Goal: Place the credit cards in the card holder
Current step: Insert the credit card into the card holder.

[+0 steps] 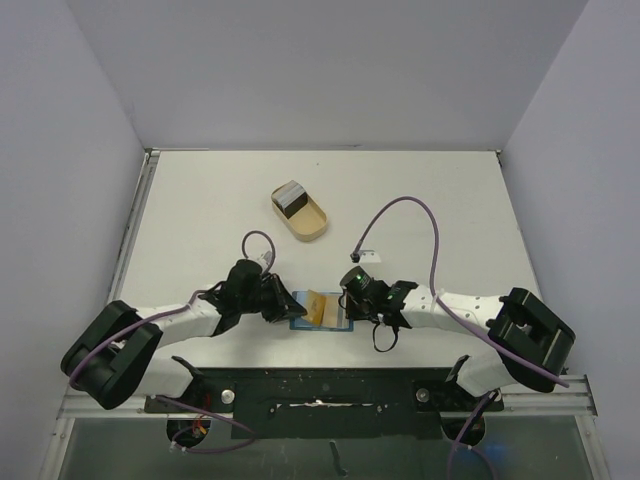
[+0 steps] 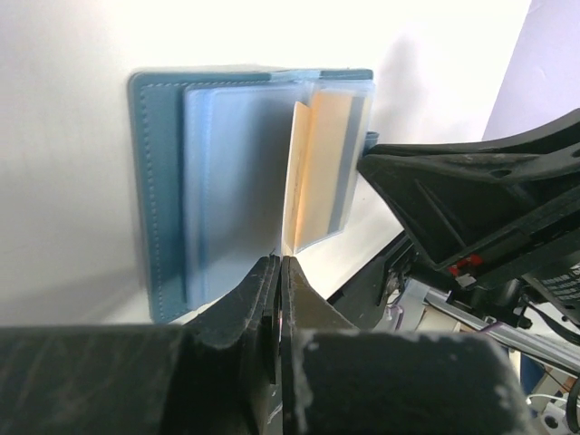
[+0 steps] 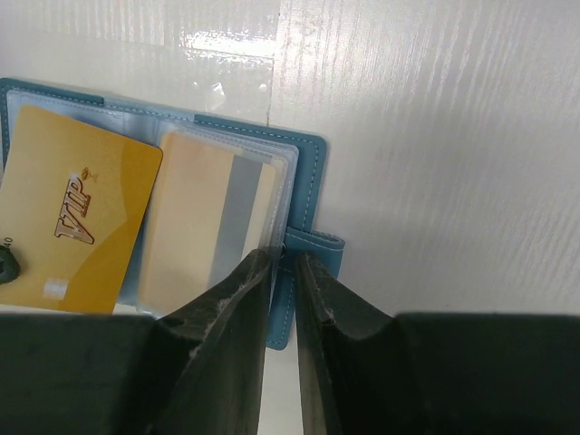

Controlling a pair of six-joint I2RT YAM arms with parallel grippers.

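Note:
The teal card holder [image 1: 298, 323] lies open between my two grippers, its clear sleeves facing up [image 3: 306, 181]. My left gripper [image 2: 279, 261] is shut on the end of a gold "VIP" credit card [image 3: 72, 217], which slants over the holder's left half. From the left wrist the card shows nearly edge-on [image 2: 297, 172]. A second tan card [image 3: 204, 217] sits inside a clear sleeve. My right gripper [image 3: 283, 256] has its jaws nearly together on the sleeve edge, beside the snap tab [image 3: 317, 243]. More credit cards [image 1: 291, 197] are stacked in the tray.
A tan oblong tray [image 1: 312, 228] stands behind the holder, toward the middle of the white table. The left arm [image 1: 180, 320] and the right arm [image 1: 450, 310] reach in from the near edge. Grey walls close off three sides.

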